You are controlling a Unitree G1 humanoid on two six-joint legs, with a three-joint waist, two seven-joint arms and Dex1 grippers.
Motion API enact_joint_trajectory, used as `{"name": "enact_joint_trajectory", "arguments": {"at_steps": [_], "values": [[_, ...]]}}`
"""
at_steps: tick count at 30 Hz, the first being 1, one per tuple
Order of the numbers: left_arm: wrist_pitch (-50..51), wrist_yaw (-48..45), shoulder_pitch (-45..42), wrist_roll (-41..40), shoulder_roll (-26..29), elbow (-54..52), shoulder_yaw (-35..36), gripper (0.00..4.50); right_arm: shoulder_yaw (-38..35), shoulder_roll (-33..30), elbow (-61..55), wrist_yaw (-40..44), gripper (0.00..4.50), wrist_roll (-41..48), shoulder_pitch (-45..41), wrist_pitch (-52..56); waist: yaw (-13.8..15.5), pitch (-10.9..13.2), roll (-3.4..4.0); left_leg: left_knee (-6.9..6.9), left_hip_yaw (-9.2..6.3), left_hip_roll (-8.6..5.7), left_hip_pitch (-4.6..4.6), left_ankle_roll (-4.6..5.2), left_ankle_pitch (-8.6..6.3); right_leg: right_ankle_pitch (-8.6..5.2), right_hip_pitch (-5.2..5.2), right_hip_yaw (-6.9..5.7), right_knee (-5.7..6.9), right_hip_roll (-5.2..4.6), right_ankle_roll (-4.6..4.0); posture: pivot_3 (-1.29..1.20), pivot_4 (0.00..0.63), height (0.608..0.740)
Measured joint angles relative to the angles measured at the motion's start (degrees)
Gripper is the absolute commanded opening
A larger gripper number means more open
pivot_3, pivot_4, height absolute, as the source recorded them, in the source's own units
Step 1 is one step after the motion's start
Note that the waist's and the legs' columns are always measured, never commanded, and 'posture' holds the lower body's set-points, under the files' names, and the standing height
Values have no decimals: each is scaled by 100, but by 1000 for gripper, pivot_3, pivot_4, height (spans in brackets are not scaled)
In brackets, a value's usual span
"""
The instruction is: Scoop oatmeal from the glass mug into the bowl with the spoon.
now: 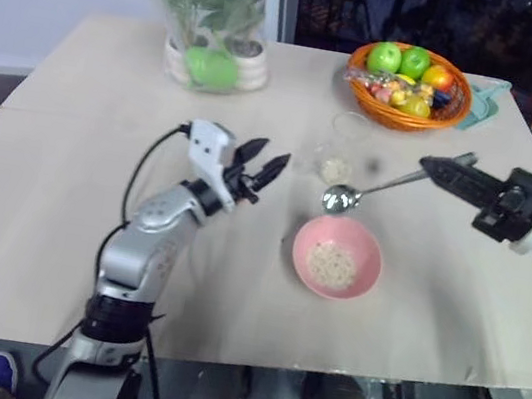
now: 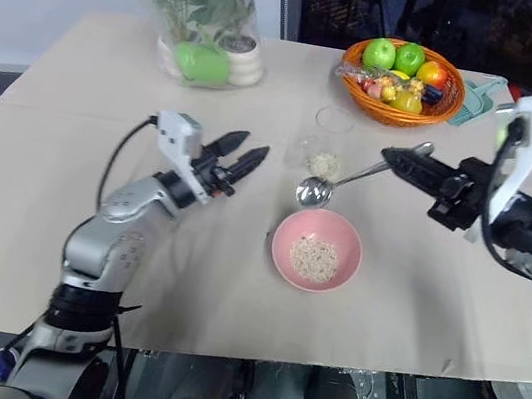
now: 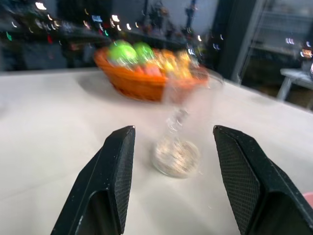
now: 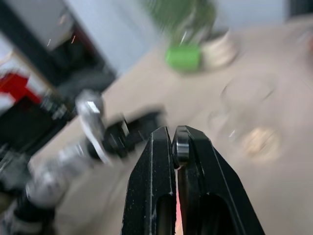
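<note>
Now 1 glass mug (image 1: 343, 149), 1 pink bowl (image 1: 337, 257) w/ oatmeal (image 1: 332, 263) near it, 1 spoon (image 1: 360, 194) pinched in right gripper (image 1: 431, 168), over table between them. Left gripper (image 1: 263, 170) spread, empty, left of mug. Fruit basket (image 1: 408, 86), plant vase (image 1: 205, 10) far side.

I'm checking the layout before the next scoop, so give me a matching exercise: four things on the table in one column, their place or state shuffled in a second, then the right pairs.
Things:
1. spoon
2. glass mug
3. pink bowl
4. orange fruit basket

Places or states:
A. at the table's far edge, holding green apples
B. nearest the robot, oatmeal inside
C. held by the handle in the right gripper
D. between basket and bowl, a little oatmeal at the bottom

Pairs: 1-C, 2-D, 3-B, 4-A
</note>
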Motion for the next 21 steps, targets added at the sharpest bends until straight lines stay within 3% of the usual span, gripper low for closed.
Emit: {"name": "enact_joint_trajectory", "arguments": {"at_steps": [8,19,21], "values": [[-604,562,-566,872,-670,1555,-173,2624,-166,-358,-318,-376,0,408,421,-632,15,0,0,0,3,4,-6,-4,2,1,-3,5,-7,0,-1,0,150,740],[-1514,692,-1341,1164,-1159,2873,-65,2624,-148,-519,-441,-449,0,513,516,-1022,38,1,-1,1,2,2,-9,8,-5,1,-3,2,-9,-6,0,0,150,740],[-1610,754,-1400,1166,-1179,3007,8,1856,-128,-549,-444,-449,0,513,516,-1058,32,1,-1,1,2,2,-9,8,-5,1,-3,2,-9,-5,0,0,150,740]]}}
